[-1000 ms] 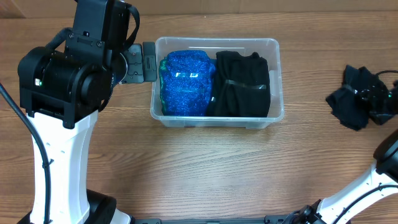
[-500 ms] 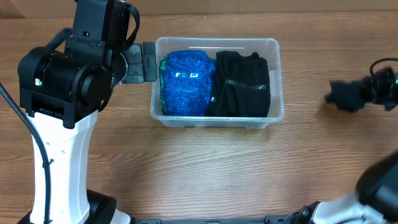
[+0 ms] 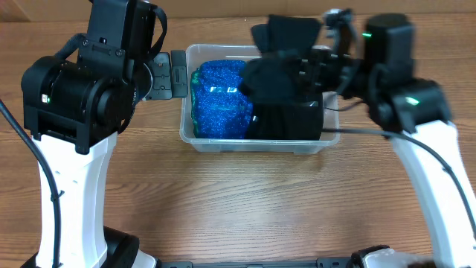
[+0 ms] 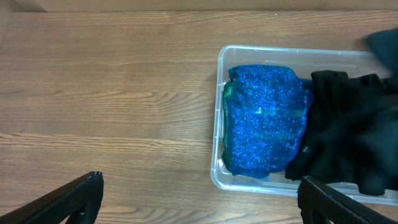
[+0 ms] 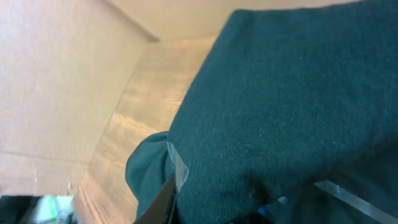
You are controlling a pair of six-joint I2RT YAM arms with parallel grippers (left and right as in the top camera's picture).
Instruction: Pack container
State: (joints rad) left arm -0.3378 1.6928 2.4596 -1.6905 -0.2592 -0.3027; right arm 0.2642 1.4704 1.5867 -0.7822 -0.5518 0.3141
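The container sits on the wooden table toward 12 o'clock, with a blue glittery bundle in its 9 o'clock half and black fabric in its 3 o'clock half. Over its 1 o'clock corner the right gripper is clamped on a black garment. The left gripper, at the container's 9 o'clock, gapes wide and empty.

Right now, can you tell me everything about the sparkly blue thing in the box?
The sparkly blue thing is a soft-looking, glittery bundle, bright blue with a little green along its left edge. It lies in the left half of the clear container and fills that half nearly from front to back. Its right side presses against the black clothes packed beside it.
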